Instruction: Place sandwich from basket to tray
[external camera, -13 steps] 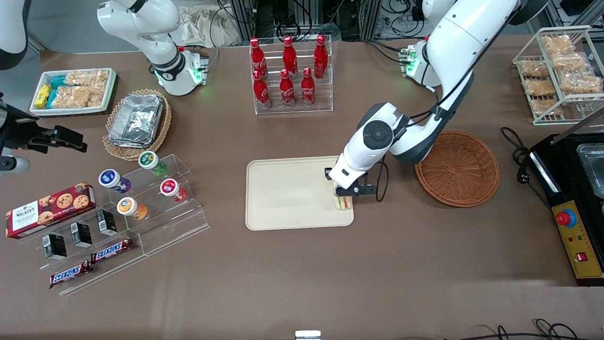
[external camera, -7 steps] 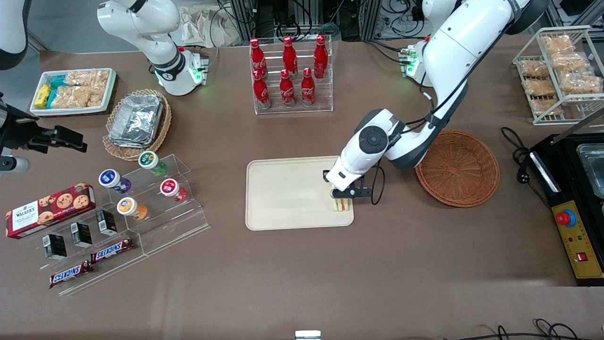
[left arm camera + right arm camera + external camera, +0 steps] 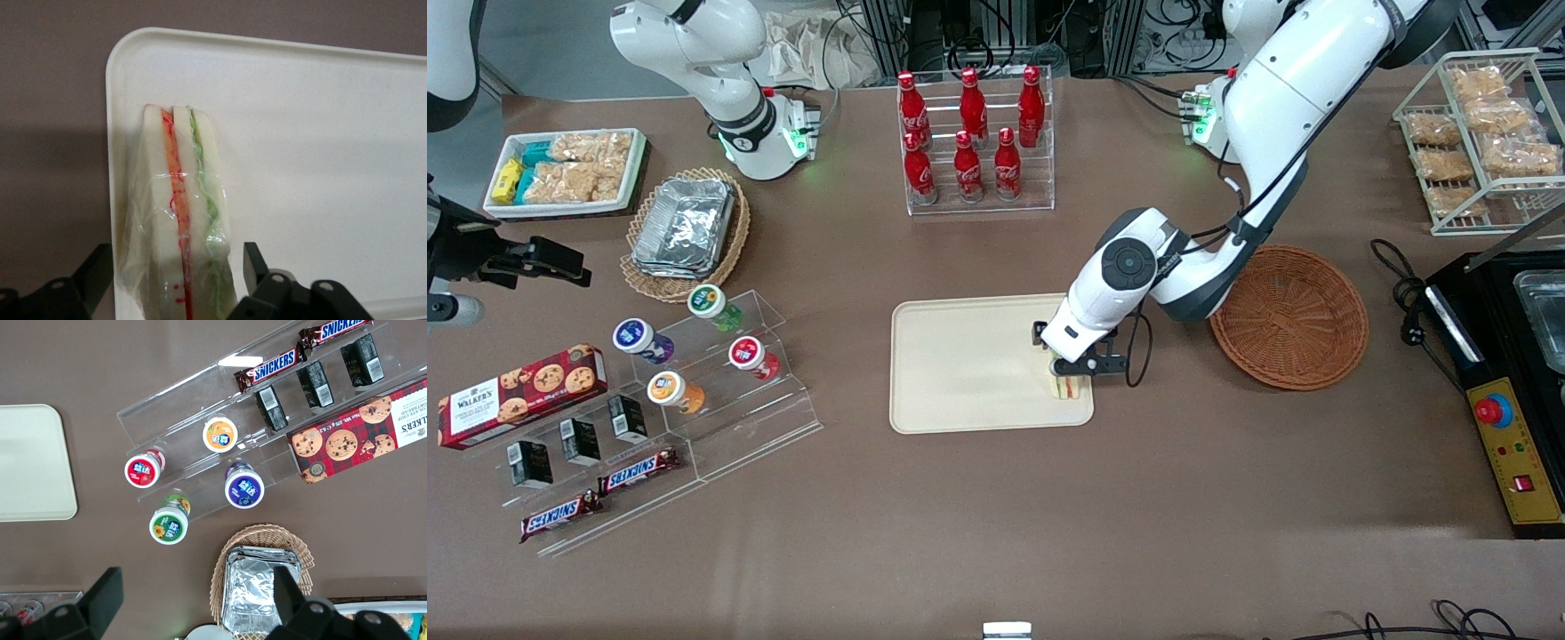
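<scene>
Gripper (image 3: 1069,366) jaws spread around clear-wrapped wedge sandwich (image 3: 181,227), on smooth cream tray (image 3: 960,373), woven basket (image 3: 1289,317) nearby

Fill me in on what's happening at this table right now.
The left arm's hand is down over the cream tray, at the corner nearest the round wicker basket. A wrapped wedge sandwich stands between its fingers, which sit apart on either side of it, and it looks to be resting on the tray near the rim. The basket beside the tray holds nothing. The sandwich seems delivered, with the hand not yet away.
</scene>
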Motion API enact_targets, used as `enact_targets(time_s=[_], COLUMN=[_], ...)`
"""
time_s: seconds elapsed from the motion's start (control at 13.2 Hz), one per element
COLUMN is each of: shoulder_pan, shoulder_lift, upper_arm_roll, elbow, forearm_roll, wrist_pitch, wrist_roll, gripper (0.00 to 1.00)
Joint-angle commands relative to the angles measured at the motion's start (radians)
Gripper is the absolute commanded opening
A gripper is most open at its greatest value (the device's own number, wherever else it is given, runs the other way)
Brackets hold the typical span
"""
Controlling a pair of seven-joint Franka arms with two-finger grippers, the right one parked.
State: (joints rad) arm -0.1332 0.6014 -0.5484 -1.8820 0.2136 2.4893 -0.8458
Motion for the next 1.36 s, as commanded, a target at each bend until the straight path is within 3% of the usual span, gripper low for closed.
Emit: enact_targets(time_s=[0.0, 0.45, 0.68, 0.91, 1.06, 1.29], shoulder_pan=[-0.005, 0.053, 0.113, 0.011, 0.018, 0.020], shoulder_lift=[-0.035, -0.225, -0.383, -0.556, -0.661, -0.718], upper_arm_roll=[0.004, -0.001, 0.031, 0.314, 0.395, 0.528], elbow=[0.012, 0.129, 0.124, 0.066, -0.020, -0.058], forearm_roll=[0.023, -0.022, -0.159, -0.270, -0.278, -0.257], wrist_pitch=[-0.047, -0.469, -0.587, -0.647, -0.639, -0.639], wrist_roll=[-0.042, -0.012, 0.118, 0.290, 0.448, 0.681], gripper=[1.00, 1.00, 1.00, 1.00, 1.00, 1.00])
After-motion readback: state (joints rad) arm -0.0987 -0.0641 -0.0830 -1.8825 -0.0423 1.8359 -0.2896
